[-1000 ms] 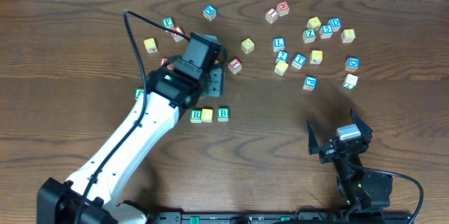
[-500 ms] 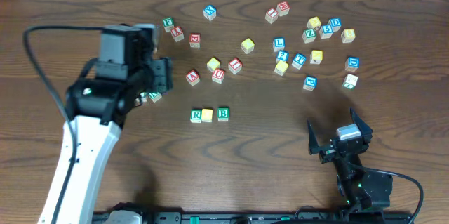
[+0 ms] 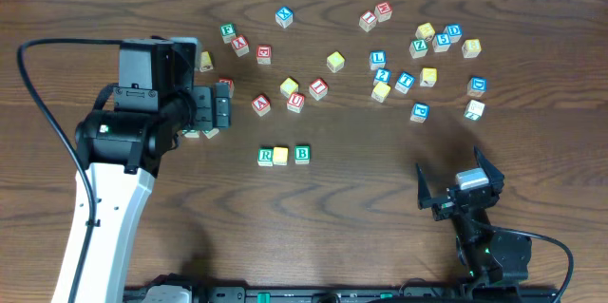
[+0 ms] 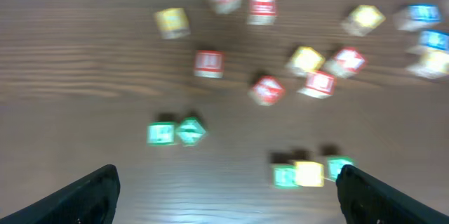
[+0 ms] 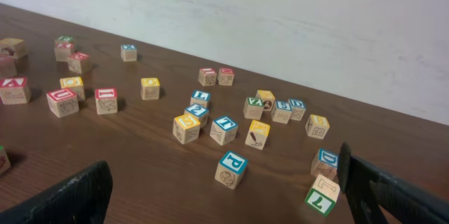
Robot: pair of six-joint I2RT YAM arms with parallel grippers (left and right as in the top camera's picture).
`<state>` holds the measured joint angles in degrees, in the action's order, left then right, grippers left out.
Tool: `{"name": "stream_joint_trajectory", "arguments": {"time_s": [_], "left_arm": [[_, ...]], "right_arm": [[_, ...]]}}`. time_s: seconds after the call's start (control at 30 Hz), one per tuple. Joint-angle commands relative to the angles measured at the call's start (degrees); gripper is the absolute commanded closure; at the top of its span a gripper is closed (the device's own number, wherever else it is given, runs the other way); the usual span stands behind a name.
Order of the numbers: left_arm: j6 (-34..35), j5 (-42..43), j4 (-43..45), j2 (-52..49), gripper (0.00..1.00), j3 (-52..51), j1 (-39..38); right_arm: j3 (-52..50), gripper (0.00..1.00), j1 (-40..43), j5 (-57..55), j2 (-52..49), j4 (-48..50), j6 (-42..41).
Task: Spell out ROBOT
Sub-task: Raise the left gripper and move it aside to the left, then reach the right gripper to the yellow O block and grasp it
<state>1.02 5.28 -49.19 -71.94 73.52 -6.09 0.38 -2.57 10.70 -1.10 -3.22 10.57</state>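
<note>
Jaws spread wide, left gripper (image 3: 218,110) hovers over the table (image 3: 342,232) at left; right gripper (image 3: 449,164) sits open near front edge.

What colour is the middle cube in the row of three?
The middle cube is yellow; overhead view shows it best.

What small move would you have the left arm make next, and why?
Laid side by side are the R cube, a placed yellow cube and the B cube, so another yellow one should follow. I'd probably swing the left arm right and lower its open, empty jaws over the loose yellow cube just beyond them, though its letter is unreadable here.
</note>
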Motion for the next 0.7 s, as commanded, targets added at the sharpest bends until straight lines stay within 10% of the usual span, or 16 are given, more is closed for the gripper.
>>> {"name": "stream_joint_trajectory", "arguments": {"time_s": [0.0,0.43,0.67], "left_arm": [[-1.0,-14.1,-0.8,0.5,0.03,1.5,0.3],[-1.0,-14.8,-1.0,0.5,0.03,1.5,0.3],[-1.0,-14.8,-1.0,0.5,0.03,1.5,0.3]], "right_arm": [[-0.1,0.01,0.4,0.0,0.1,-0.2,-0.9],[-0.1,0.01,0.3,2.3,0.1,-0.1,-1.2],[1.2,0.01,0.2,12.5,0.1,5.7,-15.5]]}}
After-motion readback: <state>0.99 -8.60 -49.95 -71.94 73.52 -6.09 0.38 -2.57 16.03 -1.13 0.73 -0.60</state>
